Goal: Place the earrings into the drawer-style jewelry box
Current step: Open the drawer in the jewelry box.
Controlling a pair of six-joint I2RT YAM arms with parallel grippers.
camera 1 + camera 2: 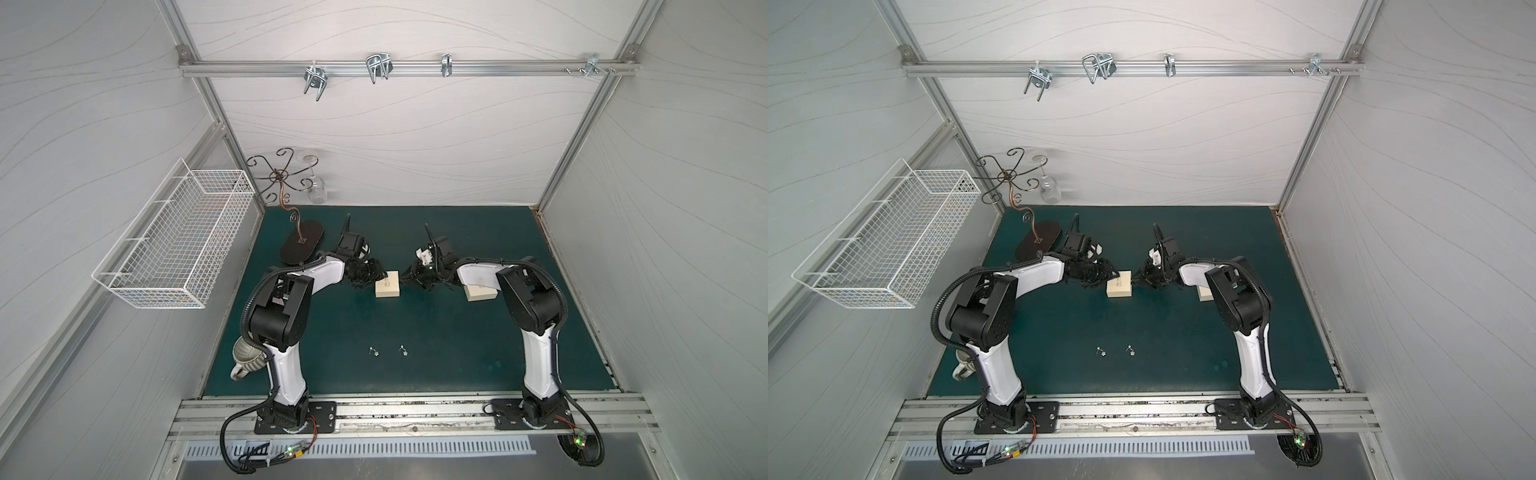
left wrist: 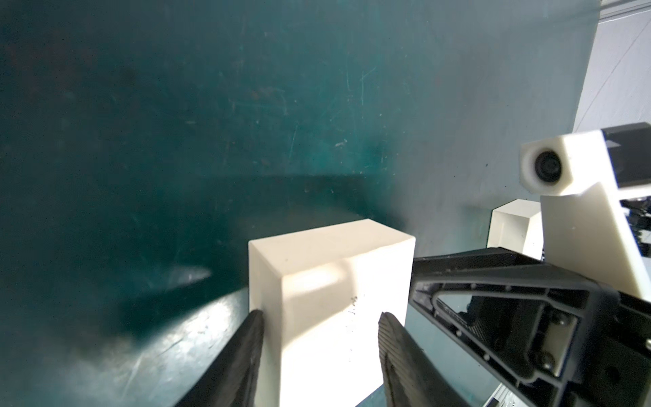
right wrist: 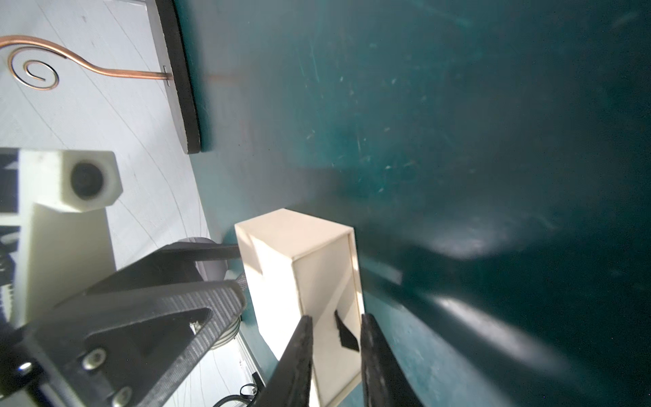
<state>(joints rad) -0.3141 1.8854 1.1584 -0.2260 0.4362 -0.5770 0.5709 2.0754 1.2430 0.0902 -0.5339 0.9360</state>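
Observation:
The cream drawer-style jewelry box (image 1: 387, 284) (image 1: 1119, 287) lies mid-mat between both grippers. My left gripper (image 1: 372, 274) (image 2: 320, 313) is open and straddles the box (image 2: 327, 282), one finger (image 2: 253, 338) against its side. At the box's other end, my right gripper (image 1: 409, 276) (image 3: 336, 317) is open. Its fingers (image 3: 299, 338) flank a small black pull tab (image 3: 347, 334) on the drawer front (image 3: 331, 282), with a narrow gap showing. The earrings (image 1: 374, 351) (image 1: 403, 350) lie as tiny silver pieces on the mat nearer the front in both top views, with their twins at earrings (image 1: 1100, 351).
A second cream box (image 1: 480, 293) sits partly under the right arm. A dark oval stand base (image 1: 302, 246) with a copper wire tree and hanging glass (image 1: 318, 192) is at back left. A white wire basket (image 1: 174, 241) hangs on the left wall. A grey cup (image 1: 248, 357) sits by the left arm.

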